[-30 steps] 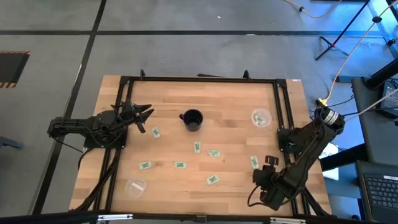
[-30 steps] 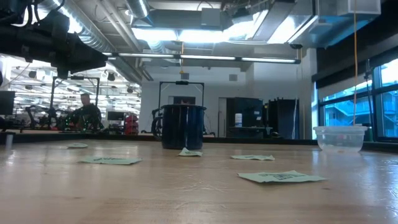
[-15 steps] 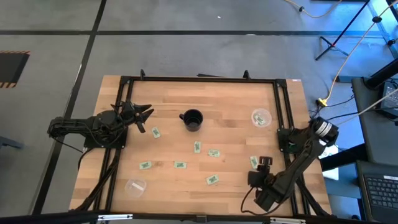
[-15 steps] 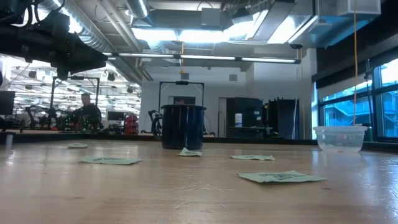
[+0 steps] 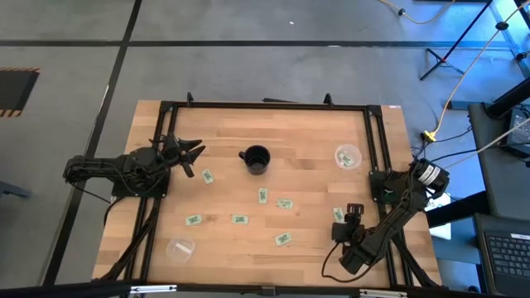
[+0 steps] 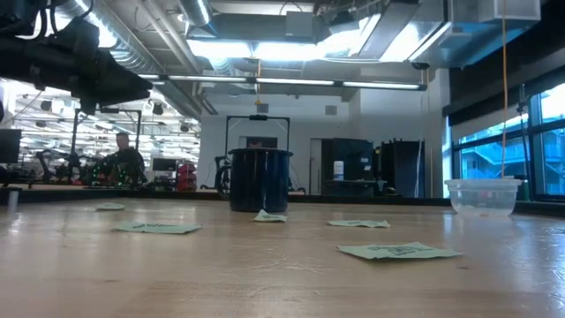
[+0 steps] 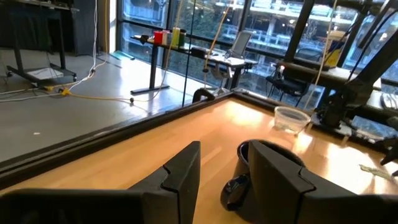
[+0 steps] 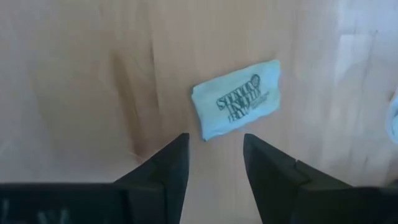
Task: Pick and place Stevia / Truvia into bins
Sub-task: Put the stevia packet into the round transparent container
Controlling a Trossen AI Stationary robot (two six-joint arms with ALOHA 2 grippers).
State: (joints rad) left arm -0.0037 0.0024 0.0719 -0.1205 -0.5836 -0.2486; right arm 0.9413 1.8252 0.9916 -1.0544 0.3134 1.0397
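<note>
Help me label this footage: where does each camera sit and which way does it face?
High: overhead, straight down; both arms, left gripper, right gripper.
Low: tabletop height, level across to the room; black cup.
Left wrist: past its fingers toward the cup.
Right wrist: down onto a Stevia packet.
Shared: cup, clear bin.

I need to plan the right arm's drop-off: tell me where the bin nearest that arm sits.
In the high view, the clear bin sits near the table's far right corner, right of the black cup and beyond the right gripper.
</note>
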